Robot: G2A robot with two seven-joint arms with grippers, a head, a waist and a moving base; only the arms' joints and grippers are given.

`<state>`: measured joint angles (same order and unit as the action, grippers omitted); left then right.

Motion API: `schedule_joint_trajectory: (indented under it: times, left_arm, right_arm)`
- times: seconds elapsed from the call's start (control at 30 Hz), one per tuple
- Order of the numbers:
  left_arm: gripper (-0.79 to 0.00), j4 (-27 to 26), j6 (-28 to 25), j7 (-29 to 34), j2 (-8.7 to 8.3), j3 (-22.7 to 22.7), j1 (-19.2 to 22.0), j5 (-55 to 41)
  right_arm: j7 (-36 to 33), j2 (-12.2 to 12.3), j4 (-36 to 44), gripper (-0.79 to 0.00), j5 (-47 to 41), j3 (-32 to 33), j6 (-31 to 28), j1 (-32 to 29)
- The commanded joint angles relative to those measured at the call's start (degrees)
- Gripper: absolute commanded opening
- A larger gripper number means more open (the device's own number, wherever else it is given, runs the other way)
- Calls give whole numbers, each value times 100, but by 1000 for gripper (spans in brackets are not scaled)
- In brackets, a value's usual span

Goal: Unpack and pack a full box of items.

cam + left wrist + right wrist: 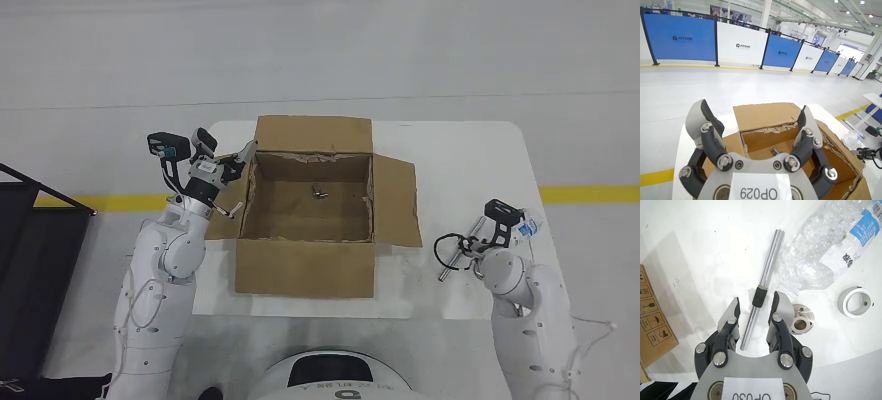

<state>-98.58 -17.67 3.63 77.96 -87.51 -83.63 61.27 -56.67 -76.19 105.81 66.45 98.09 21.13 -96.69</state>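
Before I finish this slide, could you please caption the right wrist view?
Open right pincer poised over a steel rod on the white table, beside a crushed bottle, flange and collar ring.

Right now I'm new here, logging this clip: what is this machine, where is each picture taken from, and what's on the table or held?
A two-armed robot at a table. One picture looks down from above; the others from a camera on each wrist. The open cardboard box holds one small metal part. Beside it lie a steel rod, a crushed bottle, a flange and a ring. The left gripper is open by the box; the right gripper straddles the rod, fingers open. Nothing is held.
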Motion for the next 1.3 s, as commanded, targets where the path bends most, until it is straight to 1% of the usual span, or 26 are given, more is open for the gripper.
schedule_joint_trajectory:
  times: [0.0,0.63,0.7,0.8,0.87,0.9,0.93,1.17,1.27]
  left_arm:
    - [0,0,0,0,0,0,0,-1]
    - [0,0,0,0,0,0,0,-1]
    - [0,0,0,0,0,0,0,-1]
    - [0,0,0,0,0,0,0,-1]
    - [0,0,0,0,0,0,0,-1]
    - [0,0,0,0,0,0,0,-1]
    - [0,0,0,0,0,0,0,-1]
    - [0,0,0,0,0,0,0,-1]
    - [0,0,0,0,0,0,0,-1]
  right_arm:
    - [1,1,-69,-446,89,-73,7,31]
    - [221,-27,-792,-508,708,-569,468,539]
    - [216,-31,-834,-533,720,-602,477,573]
    - [221,-35,-952,-591,791,-644,516,638]
    - [227,-37,-1015,-656,841,-671,536,677]
    - [228,-38,-1033,-760,856,-680,538,690]
    - [233,-39,-1042,-785,868,-685,543,699]
    - [371,-45,-824,-785,761,-626,512,612]
    - [499,-57,-533,-785,356,-512,404,515]
